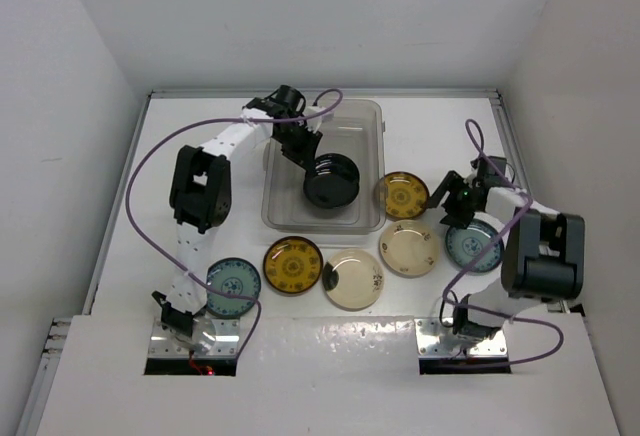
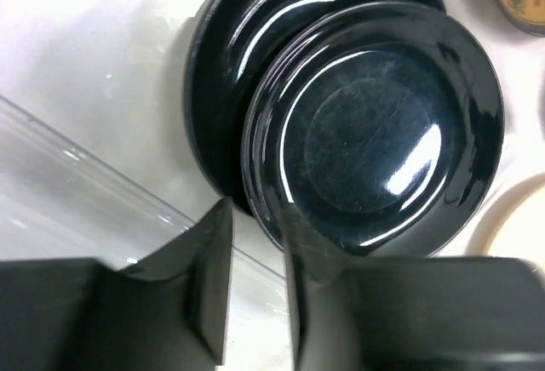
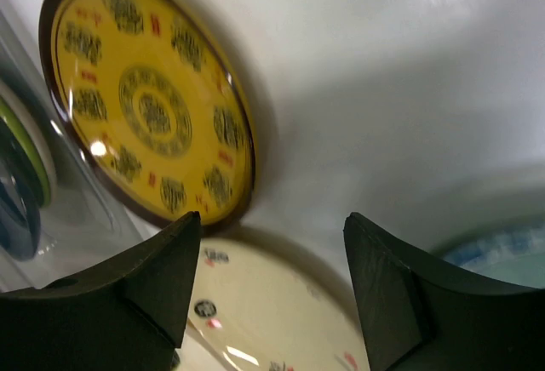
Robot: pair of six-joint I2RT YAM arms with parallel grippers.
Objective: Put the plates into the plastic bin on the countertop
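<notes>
1. The left claw point(image 2: 258, 222) is down inside the plastic bin point(image 1: 372, 146), at the rim of a black plate point(image 2: 375, 141). Its jaws stand a narrow slit apart. The rim runs in behind one finger, and I cannot tell whether it is pinched or only touched.
2. That plate sits tilted over the black stack point(image 2: 223, 65) in the bin's near-right part, overlapping it but not nested.
3. The step in hand, as I judge it, is seating this plate. Lower it until its foot meets the dish below and level it. Then part the jaws just enough and lift straight up, so no finger drags the rim.
4. The glaze is hard, glossy and slick, with bright highlights over a shallow well and a raised lip. Let go while tilted, such a plate would likely slide off-centre.
5. The bin is clear, greyish plastic with rounded corners. Its thin wall runs close by the fingers, so the wrist should keep off it.
6. The right claw point(image 3: 272, 282) hangs wide open and empty above the table point(image 1: 430, 136). It is between an amber plate point(image 3: 145, 99) and a cream plate point(image 3: 272, 324), with a teal plate point(image 3: 511, 252) at the edge of view.
7. Six plates lie on the table outside the bin, all round, flat and low-rimmed, so each will probably want an edge pinch
</notes>
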